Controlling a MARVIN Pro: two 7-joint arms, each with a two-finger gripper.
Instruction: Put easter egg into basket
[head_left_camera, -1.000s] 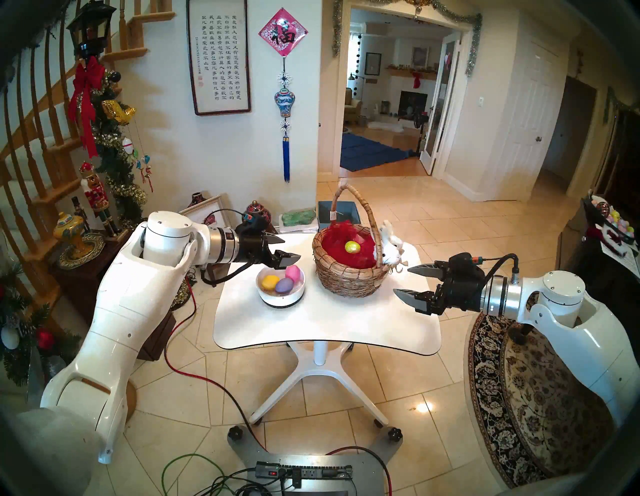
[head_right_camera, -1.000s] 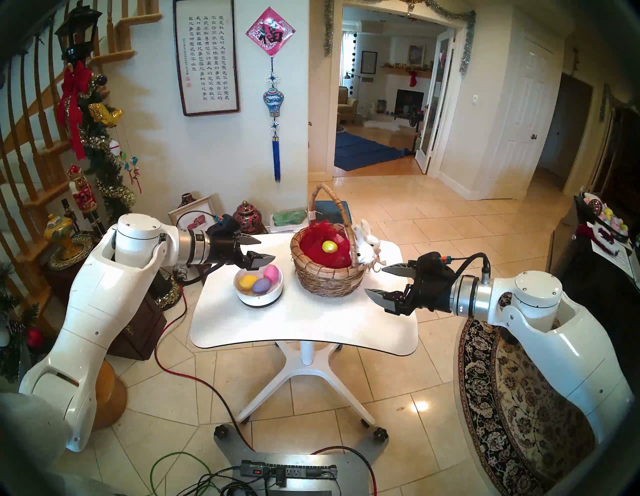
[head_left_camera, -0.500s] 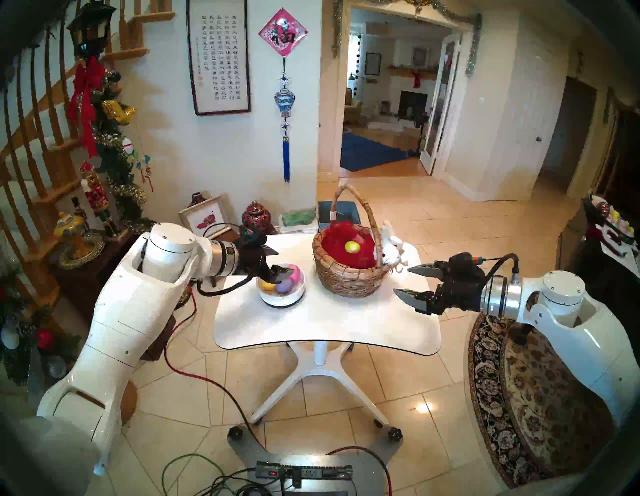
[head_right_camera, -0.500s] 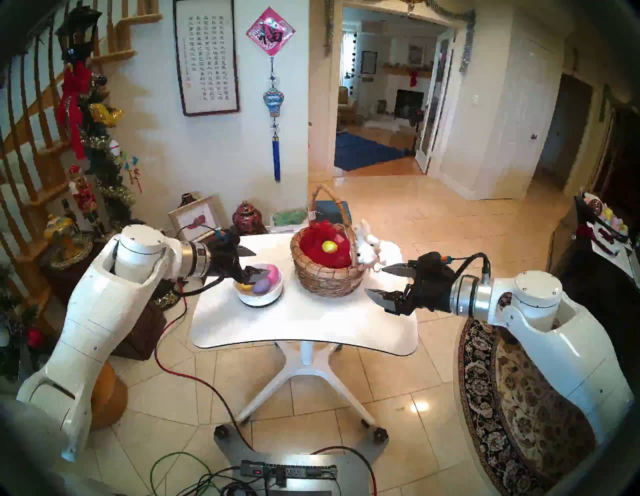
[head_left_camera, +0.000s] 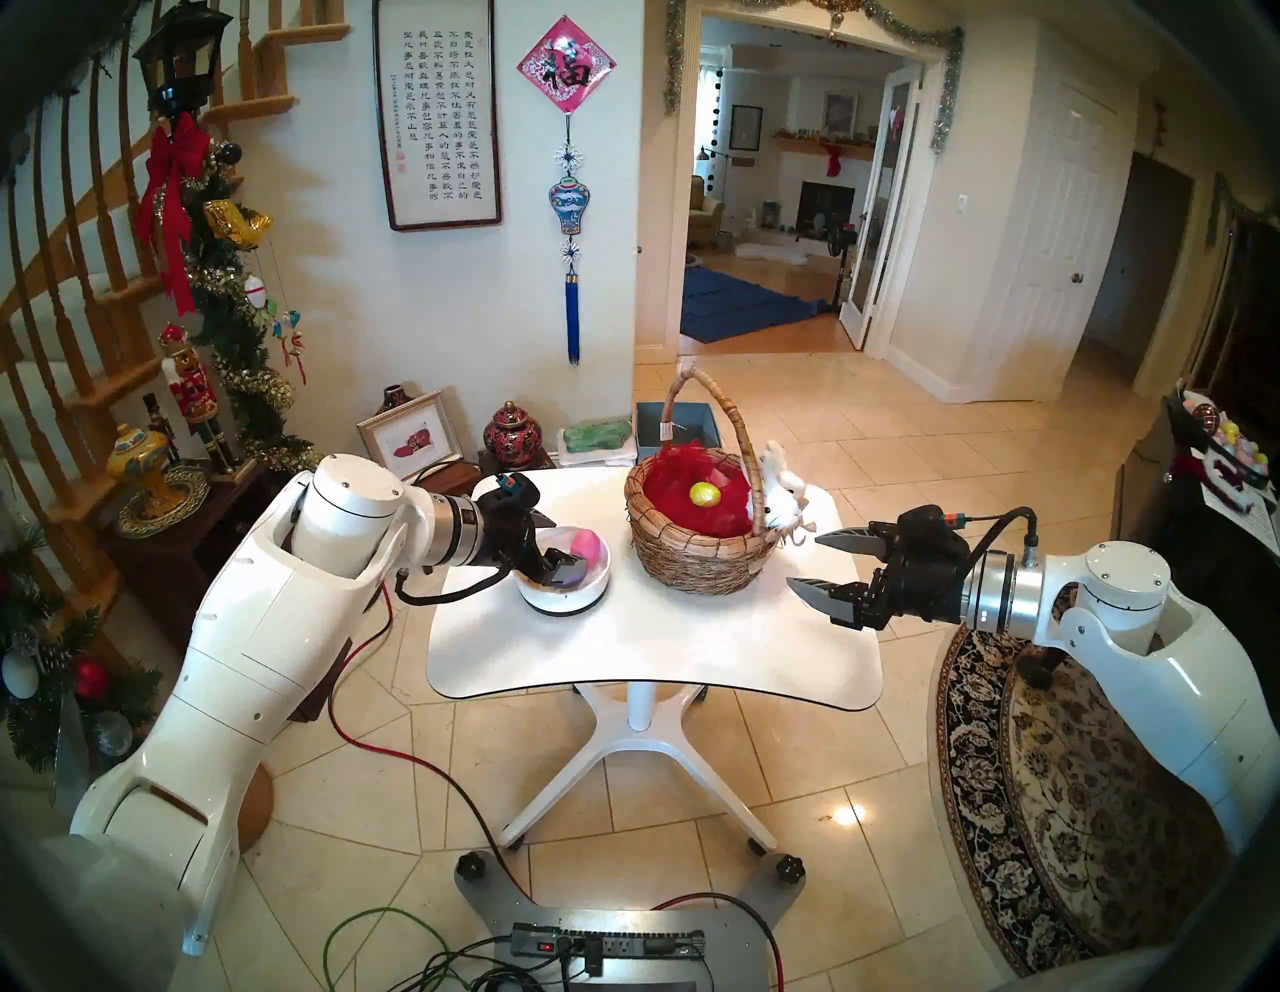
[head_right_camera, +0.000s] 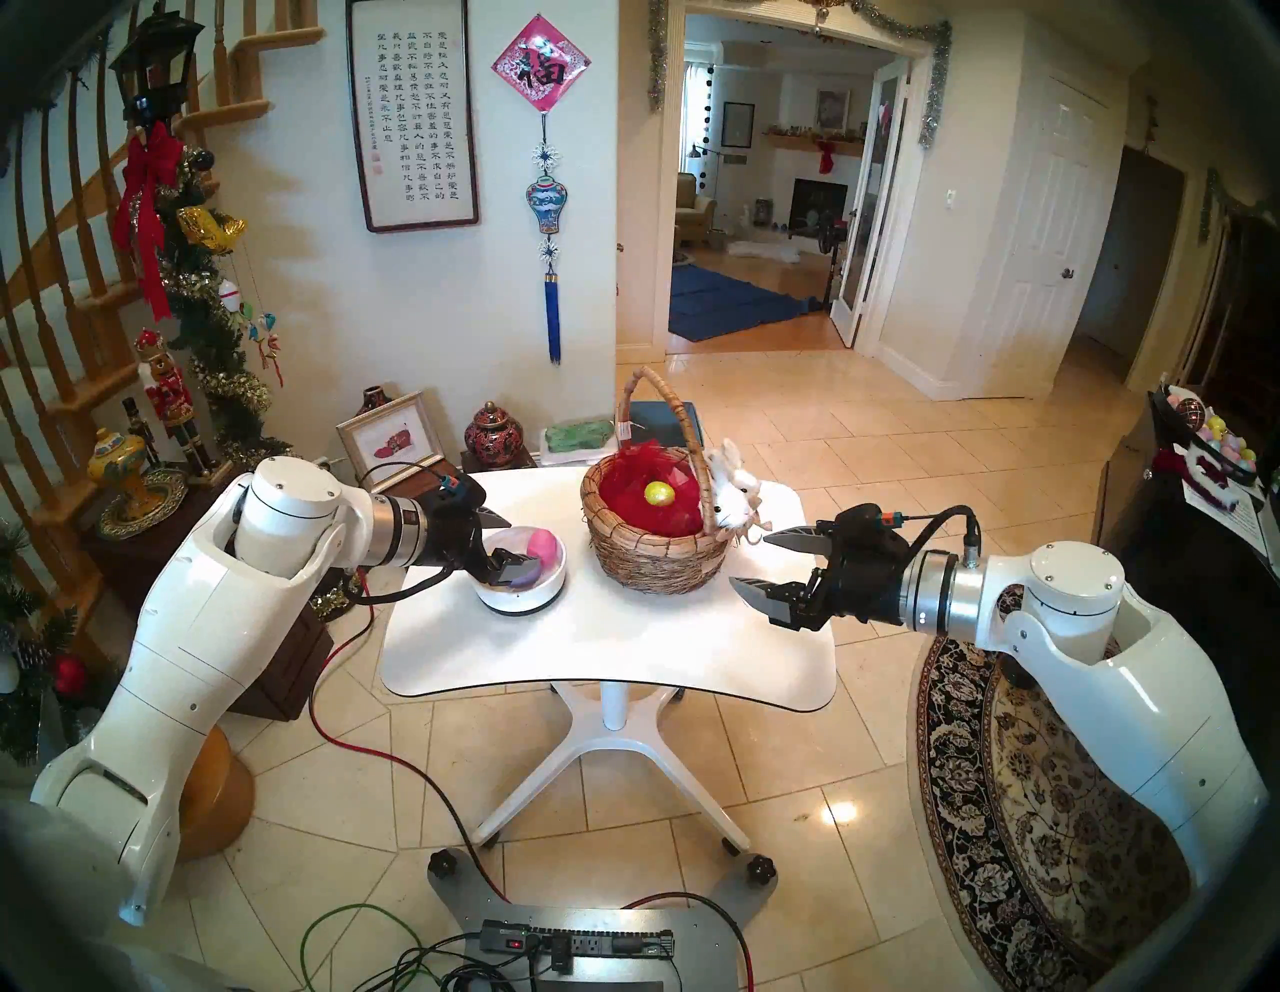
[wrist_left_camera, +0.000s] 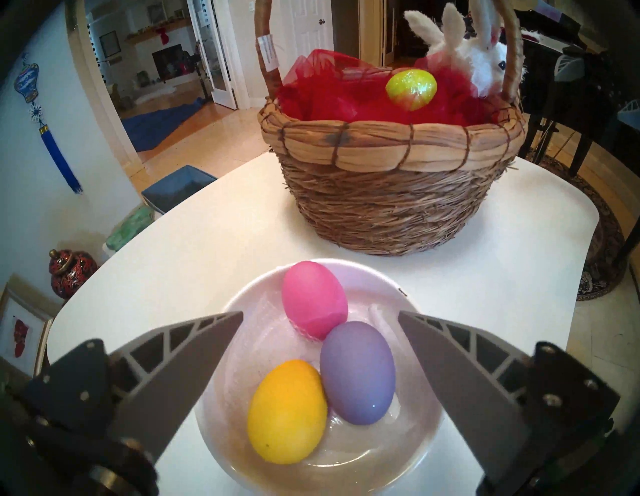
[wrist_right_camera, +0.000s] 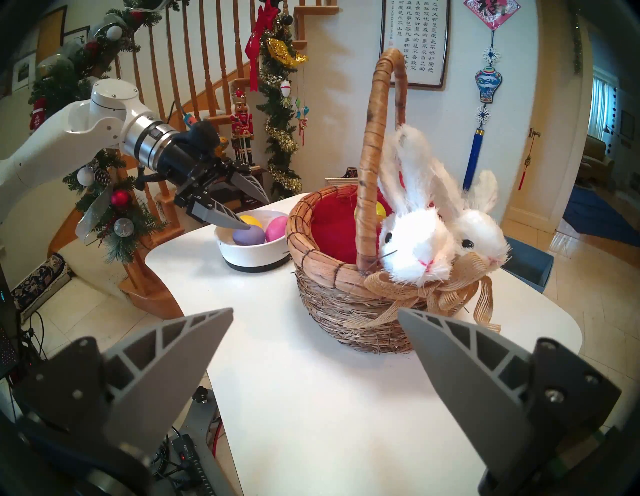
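The wicker basket (head_left_camera: 699, 554) with red lining and a white plush bunny (head_left_camera: 783, 495) stands at the back of the white table (head_left_camera: 658, 644). A glittery yellow-green egg (head_left_camera: 704, 493) lies inside it. To its left, a low white bowl (head_left_camera: 575, 596) holds a pink egg (wrist_left_camera: 313, 304), a purple egg (wrist_left_camera: 357, 372) and a yellow egg (wrist_left_camera: 287, 410). My left gripper (head_left_camera: 562, 547) is open and hovers just above the bowl. In the left wrist view its fingers straddle the eggs without touching them. My right gripper (head_left_camera: 803, 560) is open and empty, just right of the basket.
A blue box (head_left_camera: 675, 426), a red jar (head_left_camera: 511, 433) and a framed picture (head_left_camera: 412, 433) stand behind the table. A patterned rug (head_left_camera: 1039, 796) lies under my right arm. The basket's tall handle (head_left_camera: 734, 429) arches over its opening.
My left gripper has come down from higher up to just above the bowl, still open. The right arm, basket and eggs have not moved.
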